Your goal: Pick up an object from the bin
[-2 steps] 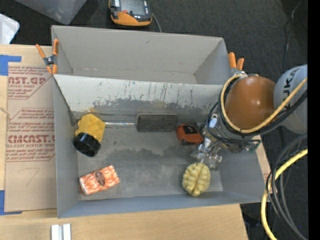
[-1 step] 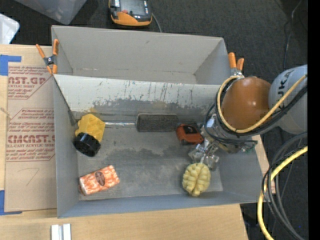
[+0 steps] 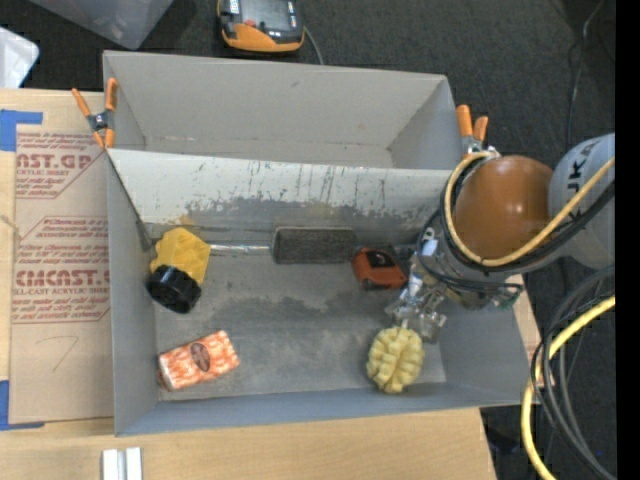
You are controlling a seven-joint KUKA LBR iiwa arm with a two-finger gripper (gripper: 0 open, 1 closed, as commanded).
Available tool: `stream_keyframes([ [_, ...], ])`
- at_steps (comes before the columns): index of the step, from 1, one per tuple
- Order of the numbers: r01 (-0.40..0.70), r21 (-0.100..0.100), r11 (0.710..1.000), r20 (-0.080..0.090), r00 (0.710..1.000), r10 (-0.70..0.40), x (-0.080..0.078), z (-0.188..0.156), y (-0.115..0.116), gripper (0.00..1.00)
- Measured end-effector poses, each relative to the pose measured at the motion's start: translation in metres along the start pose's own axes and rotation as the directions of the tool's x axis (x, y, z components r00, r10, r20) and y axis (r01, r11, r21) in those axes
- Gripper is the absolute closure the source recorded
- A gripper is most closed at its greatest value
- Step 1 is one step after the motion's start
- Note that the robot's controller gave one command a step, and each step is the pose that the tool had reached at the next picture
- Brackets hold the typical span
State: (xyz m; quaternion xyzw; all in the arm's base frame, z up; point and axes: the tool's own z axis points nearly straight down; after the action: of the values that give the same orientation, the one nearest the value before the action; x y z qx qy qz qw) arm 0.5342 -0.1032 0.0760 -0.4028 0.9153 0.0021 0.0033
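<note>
Orange wrist cover [image 3: 500,203] tops tool [image 3: 420,313] beside yellow lump [image 3: 396,360].

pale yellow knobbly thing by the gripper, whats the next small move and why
Probably ease the gripper a little toward the front of the bin and down over the pale yellow knobbly thing. The gripper hangs just behind that thing's back edge, not centred on it, and the thing lies apart from the small orange thing and everything else, so it looks an easy pick.
</note>
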Motion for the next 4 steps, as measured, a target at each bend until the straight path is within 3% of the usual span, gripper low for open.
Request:
stream_keyframes([
  [1,0.0,0.0,1.0,0.0,1.0,0.0,0.0,0.0,0.0,1.0],
  [2,-0.111,-0.001,0.994,0.003,0.994,0.111,-0.016,0.006,0.003,1.0],
  [3,-0.04,-0.001,0.999,0.003,0.999,0.04,0.009,-0.004,-0.001,1.0],
  [4,-0.04,-0.001,0.999,0.002,0.999,0.04,0.009,-0.004,-0.001,1.0],
])
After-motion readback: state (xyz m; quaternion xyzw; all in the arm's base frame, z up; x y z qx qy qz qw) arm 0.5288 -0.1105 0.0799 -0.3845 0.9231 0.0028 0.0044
